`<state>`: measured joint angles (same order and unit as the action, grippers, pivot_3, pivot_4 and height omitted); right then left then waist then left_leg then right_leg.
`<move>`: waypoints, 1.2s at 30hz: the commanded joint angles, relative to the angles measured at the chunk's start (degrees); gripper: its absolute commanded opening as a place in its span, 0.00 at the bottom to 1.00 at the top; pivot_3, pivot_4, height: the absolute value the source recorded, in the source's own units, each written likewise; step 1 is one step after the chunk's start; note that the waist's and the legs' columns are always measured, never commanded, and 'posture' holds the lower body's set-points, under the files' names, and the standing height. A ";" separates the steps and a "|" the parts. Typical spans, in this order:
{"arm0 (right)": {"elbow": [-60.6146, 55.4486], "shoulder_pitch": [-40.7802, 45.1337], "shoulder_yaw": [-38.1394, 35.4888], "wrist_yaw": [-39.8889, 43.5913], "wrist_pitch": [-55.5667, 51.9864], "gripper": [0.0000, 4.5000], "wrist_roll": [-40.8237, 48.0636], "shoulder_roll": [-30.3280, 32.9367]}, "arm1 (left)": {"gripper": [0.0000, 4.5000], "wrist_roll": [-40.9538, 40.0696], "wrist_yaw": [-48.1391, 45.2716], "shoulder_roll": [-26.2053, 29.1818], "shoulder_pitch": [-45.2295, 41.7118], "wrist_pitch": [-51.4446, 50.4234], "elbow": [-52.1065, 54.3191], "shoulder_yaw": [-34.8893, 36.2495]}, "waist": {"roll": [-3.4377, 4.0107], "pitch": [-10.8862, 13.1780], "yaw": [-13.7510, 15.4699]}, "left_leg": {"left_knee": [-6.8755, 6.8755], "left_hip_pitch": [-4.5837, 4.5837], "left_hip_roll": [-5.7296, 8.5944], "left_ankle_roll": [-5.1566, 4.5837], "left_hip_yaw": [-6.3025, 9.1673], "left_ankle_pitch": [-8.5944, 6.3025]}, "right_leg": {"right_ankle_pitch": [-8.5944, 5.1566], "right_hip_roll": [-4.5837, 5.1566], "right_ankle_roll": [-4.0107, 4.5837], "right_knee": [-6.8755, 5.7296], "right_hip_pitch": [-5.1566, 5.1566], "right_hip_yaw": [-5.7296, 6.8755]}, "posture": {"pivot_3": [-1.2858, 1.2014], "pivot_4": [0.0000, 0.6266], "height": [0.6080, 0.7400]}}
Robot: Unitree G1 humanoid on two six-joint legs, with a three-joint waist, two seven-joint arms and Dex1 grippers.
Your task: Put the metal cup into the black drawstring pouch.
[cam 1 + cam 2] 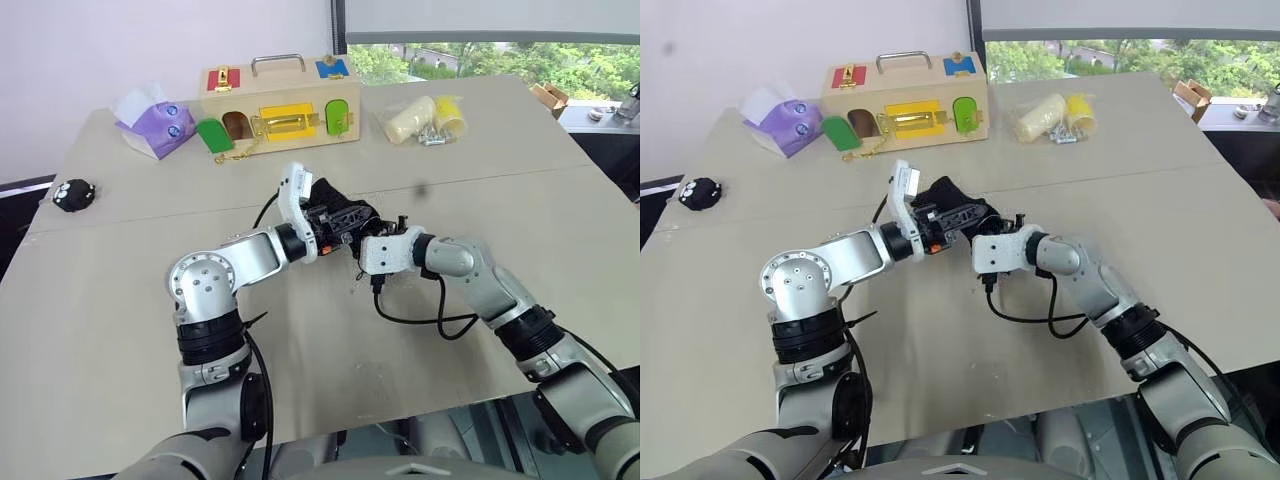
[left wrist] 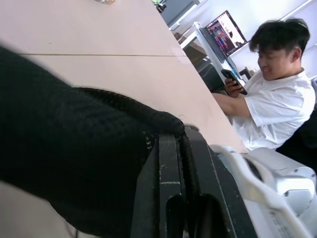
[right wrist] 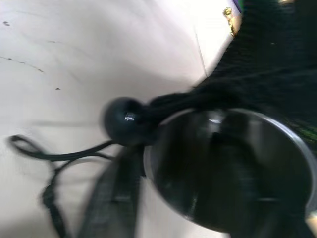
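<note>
Left gripper (image 2: 171, 198) has its jaws clamped on the pouch (image 1: 335, 205); right gripper (image 1: 385, 225) jaws apart, cup (image 3: 228, 168) between them, mid-bench (image 1: 480, 160).

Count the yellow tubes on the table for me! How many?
2: the yellow tubes lie side by side at the table's far edge, right of the wooden box. More could be hidden.

The metal cup (image 3: 233, 168) is blurred, its far edge cut off; black drawstring pouch (image 2: 59, 148) overruns the frame
</note>
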<state>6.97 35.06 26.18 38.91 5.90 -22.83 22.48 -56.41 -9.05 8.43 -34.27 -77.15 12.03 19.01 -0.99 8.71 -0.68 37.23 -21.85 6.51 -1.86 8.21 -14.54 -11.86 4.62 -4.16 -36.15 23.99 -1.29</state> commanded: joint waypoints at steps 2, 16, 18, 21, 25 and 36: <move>-7.24 -3.71 -4.96 -3.43 2.45 0.98 2.72 0.83 | 0.00 0.16 -0.17 0.86 -0.90 3.42 -1.68 1.12 | 0.00 0.00 0.14 | 0.00 0.00 0.00 0.00 0.01 0.00 | 0.00 0.00 0.00 0.00 0.00 0.00 | 0.52 0.24 1.00; -26.57 -23.82 -18.97 -3.90 -23.27 0.98 25.94 -5.57 | 0.00 -0.37 0.26 1.11 -3.58 6.16 -6.83 1.62 | -0.01 -0.01 0.28 | -0.03 0.05 -0.06 0.01 0.08 0.00 | -0.01 -0.04 0.01 0.00 -0.08 0.02 | 0.52 0.24 1.00; -28.21 -24.81 -20.30 -4.07 -31.79 0.98 32.02 -8.71 | 0.00 -0.56 0.36 0.99 -3.97 6.23 -7.09 1.64 | 0.01 0.01 0.15 | -0.02 0.04 -0.08 0.01 0.06 -0.01 | 0.00 -0.06 0.02 -0.01 -0.06 -0.02 | 0.52 0.24 1.00; -28.43 -26.03 -19.45 -3.17 -36.02 0.98 34.93 -9.30 | 0.00 -0.53 0.38 0.99 -4.34 6.32 -7.42 1.57 | 0.01 0.00 0.01 | 0.00 0.04 -0.07 0.01 -0.01 -0.01 | 0.01 -0.06 0.03 0.00 -0.06 -0.08 | 0.52 0.24 1.00; -29.10 -25.45 -18.14 -4.12 -39.91 0.98 37.31 -10.47 | 0.00 -0.72 0.42 1.20 -4.54 6.19 -7.47 1.81 | 0.01 0.00 0.20 | 0.00 0.04 -0.07 0.01 0.04 -0.01 | 0.01 -0.06 0.03 -0.01 -0.06 0.01 | 0.52 0.24 1.00; -16.00 -18.14 -9.13 -6.56 -37.97 0.98 30.07 -10.51 | 0.00 -1.43 1.36 1.05 -4.87 6.50 -7.09 2.29 | 0.00 0.00 0.08 | 0.00 0.03 -0.06 0.01 0.03 -0.01 | 0.01 -0.05 0.04 -0.04 -0.03 0.02 | 0.52 0.24 1.00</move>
<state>-9.82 15.81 16.32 33.03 -33.26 8.22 11.70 -56.39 -7.40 9.35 -37.56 -71.92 3.80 20.83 -0.99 8.70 -0.60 37.23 -21.82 6.46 -1.85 8.21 -14.55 -11.85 4.58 -4.13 -36.18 23.96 -1.31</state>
